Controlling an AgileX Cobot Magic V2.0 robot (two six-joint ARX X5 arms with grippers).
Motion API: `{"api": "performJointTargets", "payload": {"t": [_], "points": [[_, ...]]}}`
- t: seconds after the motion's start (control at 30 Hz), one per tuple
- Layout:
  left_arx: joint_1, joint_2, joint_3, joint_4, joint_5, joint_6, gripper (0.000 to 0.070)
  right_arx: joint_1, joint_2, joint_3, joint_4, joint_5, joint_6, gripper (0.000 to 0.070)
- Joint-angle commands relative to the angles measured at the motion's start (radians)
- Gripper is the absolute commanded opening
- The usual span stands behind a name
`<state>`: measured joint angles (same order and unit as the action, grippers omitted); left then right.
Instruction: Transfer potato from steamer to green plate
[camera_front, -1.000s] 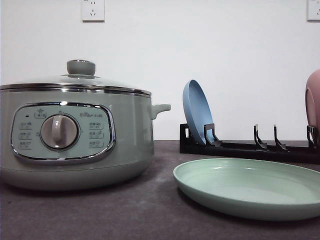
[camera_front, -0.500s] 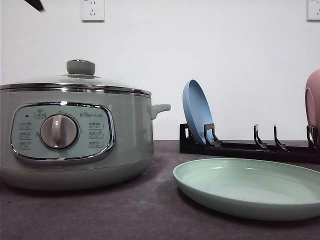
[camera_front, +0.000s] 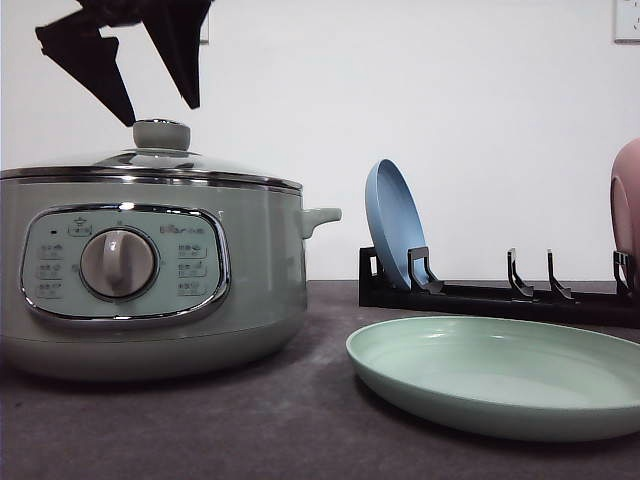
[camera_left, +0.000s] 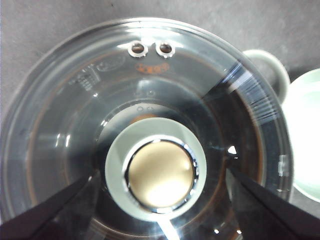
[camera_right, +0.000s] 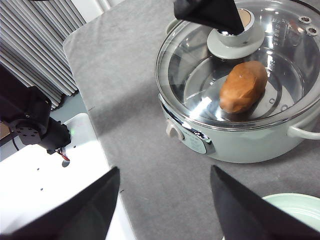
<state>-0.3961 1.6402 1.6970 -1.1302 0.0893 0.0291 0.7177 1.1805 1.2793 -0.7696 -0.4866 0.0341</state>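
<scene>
**Over the steamer lid, left fingers spread wide above the knob**

Above the steamer (camera_front: 150, 265), the left gripper (camera_front: 160, 105) is hanging just over the lid knob (camera_front: 162, 134), its two dark fingers (camera_front: 95, 70) splayed apart and pointing down, not touching the knob. From the left wrist camera the gripper (camera_left: 160, 200) is sitting square over that knob (camera_left: 159, 172), one finger on each side with glass showing between each tip and the knob, so the fingers are released and gripping nothing.

The glass lid (camera_left: 150, 90) is sitting closed on the chrome rim, two small steam holes (camera_left: 150, 49) showing near its edge. Through the glass, in the right wrist view, the potato (camera_right: 243, 86) is lying inside the steamer (camera_right: 240, 135) on the pale inner tray, orange-brown and lumpy, just beside the knob stem.

The right gripper (camera_right: 165, 200) is hovering well back from the pot over the grey table (camera_right: 125, 90), its fingers (camera_right: 95, 207) standing wide apart, nothing between them.

Down on the table (camera_front: 250, 420), the green plate (camera_front: 500, 375) is lying flat to the right of the steamer, near it but apart, and bare. Behind it a black dish rack (camera_front: 500, 295) is holding a blue plate (camera_front: 395, 225) upright on edge, and a pink plate (camera_front: 627, 205) is peeking in at the right border. The steamer's dial (camera_front: 118, 263) is facing the front camera, its small side handle (camera_front: 320, 216) pointing toward the rack.
</scene>
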Motion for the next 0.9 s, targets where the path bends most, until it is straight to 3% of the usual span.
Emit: {"api": "performJointTargets", "payload": {"t": [0.0, 0.53, 0.73, 0.87], "points": [[-0.005, 0.031, 0.028, 0.009, -0.015, 0.016, 0.0514, 0.005, 0.007, 0.017, 0.006, -0.003, 0.003, 0.0357], [-0.011, 0.086, 0.028, 0.023, -0.030, 0.019, 0.0501, 0.005, 0.008, 0.017, 0.006, 0.034, 0.003, 0.0357], [-0.011, 0.085, 0.028, 0.006, -0.030, 0.013, 0.0389, 0.005, 0.008, 0.017, 0.006, 0.043, 0.002, 0.0357], [-0.011, 0.085, 0.028, -0.011, -0.030, 0.012, 0.0380, 0.005, 0.008, 0.017, 0.006, 0.043, 0.002, 0.0357]]}}
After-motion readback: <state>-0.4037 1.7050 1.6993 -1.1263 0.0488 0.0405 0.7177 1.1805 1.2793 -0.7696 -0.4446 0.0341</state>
